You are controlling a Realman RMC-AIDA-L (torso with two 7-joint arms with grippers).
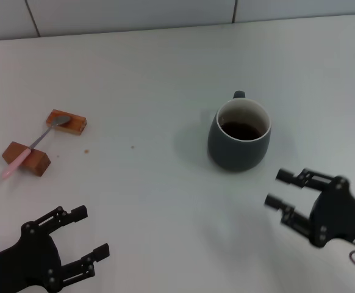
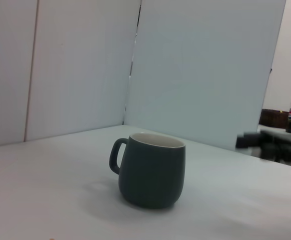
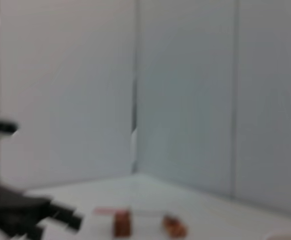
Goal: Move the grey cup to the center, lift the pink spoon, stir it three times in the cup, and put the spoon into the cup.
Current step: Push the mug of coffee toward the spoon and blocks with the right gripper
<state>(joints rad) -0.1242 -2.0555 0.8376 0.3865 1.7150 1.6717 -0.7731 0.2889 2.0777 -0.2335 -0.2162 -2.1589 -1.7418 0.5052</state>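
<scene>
the pink spoon lies at far left across two wooden blocks, bowl far-right, handle near-left. the grey cup stands right of centre, handle pointing far. left gripper and right gripper hover near, fingers spread, empty.

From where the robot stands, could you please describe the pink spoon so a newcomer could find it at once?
On the white table, look far left of the grey cup. Two brown wooden blocks lie there, and the pink spoon bridges them. It alone is slender, with a silver bowl and pale pink handle.
</scene>
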